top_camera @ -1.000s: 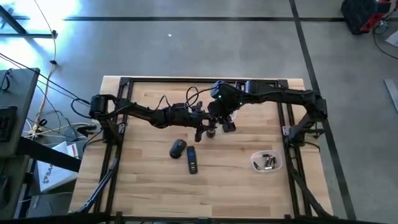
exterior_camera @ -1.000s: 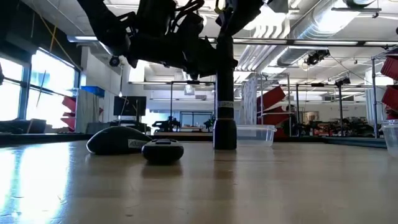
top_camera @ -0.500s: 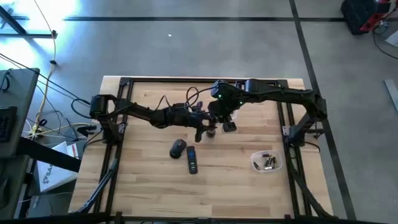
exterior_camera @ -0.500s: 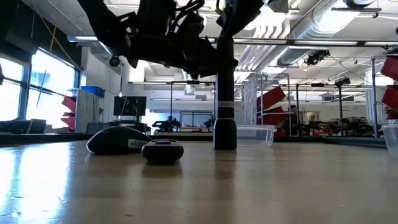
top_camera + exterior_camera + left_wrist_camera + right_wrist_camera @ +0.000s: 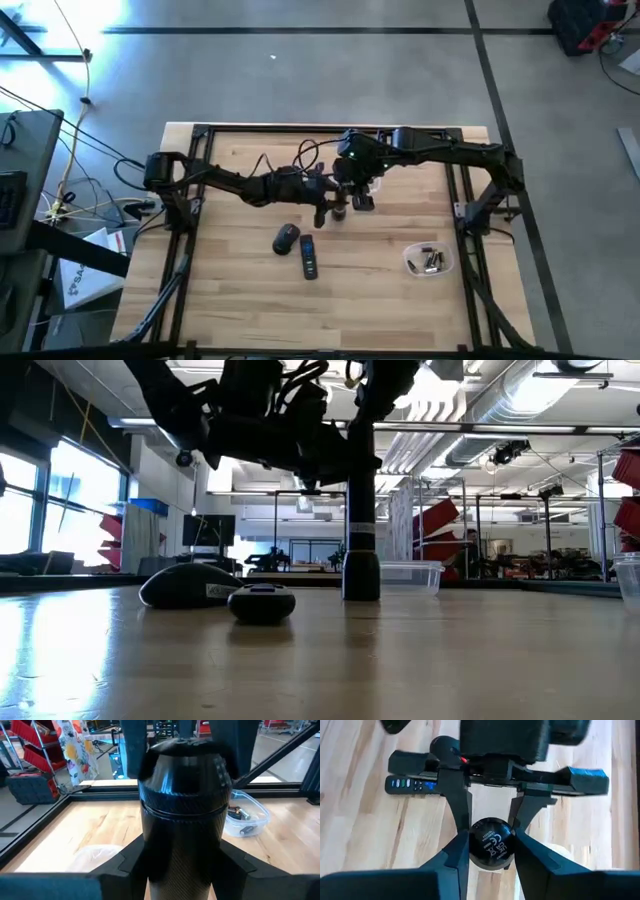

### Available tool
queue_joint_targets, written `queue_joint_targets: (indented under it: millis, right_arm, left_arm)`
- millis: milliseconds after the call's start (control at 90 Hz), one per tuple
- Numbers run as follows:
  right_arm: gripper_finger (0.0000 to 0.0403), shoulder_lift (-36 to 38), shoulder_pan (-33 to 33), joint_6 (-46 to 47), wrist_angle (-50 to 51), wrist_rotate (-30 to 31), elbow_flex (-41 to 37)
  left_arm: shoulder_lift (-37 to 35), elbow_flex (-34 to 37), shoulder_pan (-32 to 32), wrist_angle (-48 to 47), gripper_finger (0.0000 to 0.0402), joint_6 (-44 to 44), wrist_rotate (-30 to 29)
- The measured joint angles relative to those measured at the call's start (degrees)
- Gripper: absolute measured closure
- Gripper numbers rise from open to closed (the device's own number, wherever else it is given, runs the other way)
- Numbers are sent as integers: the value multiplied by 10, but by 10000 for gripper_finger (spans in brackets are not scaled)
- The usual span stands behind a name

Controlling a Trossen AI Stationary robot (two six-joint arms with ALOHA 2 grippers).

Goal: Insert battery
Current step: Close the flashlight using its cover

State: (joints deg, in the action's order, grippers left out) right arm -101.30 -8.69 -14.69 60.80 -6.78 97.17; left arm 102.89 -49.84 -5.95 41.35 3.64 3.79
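A black flashlight stands upright on the table, near the middle and somewhat toward the far edge. The left gripper is closed around its body from the side. The right gripper comes from above and its two fingers clamp the top end of the flashlight. A mouse and a remote lie nearer the front edge. A bowl with batteries sits near the right edge.

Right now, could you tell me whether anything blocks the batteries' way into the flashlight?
Yes: the flashlight, upright in the left gripper, has its top end closed and clamped by the right gripper.
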Motion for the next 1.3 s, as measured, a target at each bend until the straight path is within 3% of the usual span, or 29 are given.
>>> queue_joint_targets:
  millis: [500, 867, 1067, 1300]
  right_arm:
    - [304, -2, 11, 177, -3, 69, 0]
    - [304, -2, 13, 207, -9, 78, 0]
    - [304, -3, 13, 198, -13, 72, 0]
    - [304, -3, 13, 185, -17, 61, 0]
  left_arm:
    - [2, 1, -15, 30, 258, -1, 0]
    - [-23, 1, -17, 14, 204, 47, 21]
    - [-61, 1, -40, -47, 184, 55, 107]
    - [-75, 17, -110, -61, 183, 84, 295]
